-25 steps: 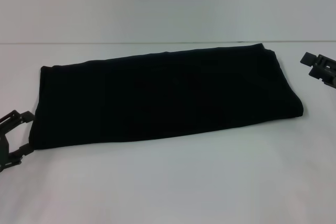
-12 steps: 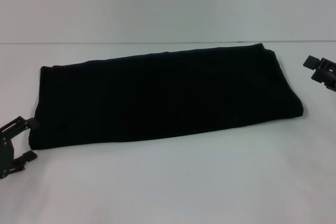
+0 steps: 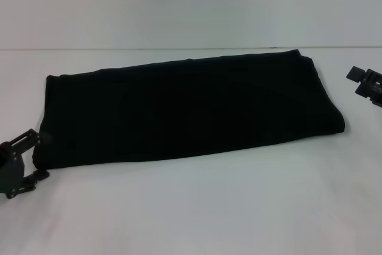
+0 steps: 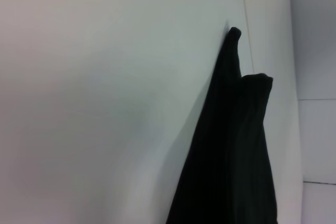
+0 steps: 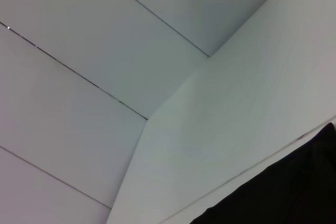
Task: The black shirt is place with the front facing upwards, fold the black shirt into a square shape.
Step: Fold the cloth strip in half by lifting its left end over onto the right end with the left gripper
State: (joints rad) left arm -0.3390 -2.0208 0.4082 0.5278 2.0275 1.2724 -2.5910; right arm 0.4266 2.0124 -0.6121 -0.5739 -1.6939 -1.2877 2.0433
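Two spread left fingers point(image 3: 37, 156) beside black shirt point(image 3: 185, 108)

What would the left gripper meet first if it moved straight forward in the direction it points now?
Probably the black shirt. The left gripper sits open at the shirt's near left corner, fingers aimed toward that end, apparently just short of the cloth, though depth is unclear.

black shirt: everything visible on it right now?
The black shirt is plain dark cloth, folded into a long band lying flat on the white table, running from the robot's left to its right, the right end farther back. No lettering, label or sleeves show. Its edges look smooth, with a rounded fold at the right end. The left gripper sits open at its near left corner; contact is unclear. The right gripper is clear of it.
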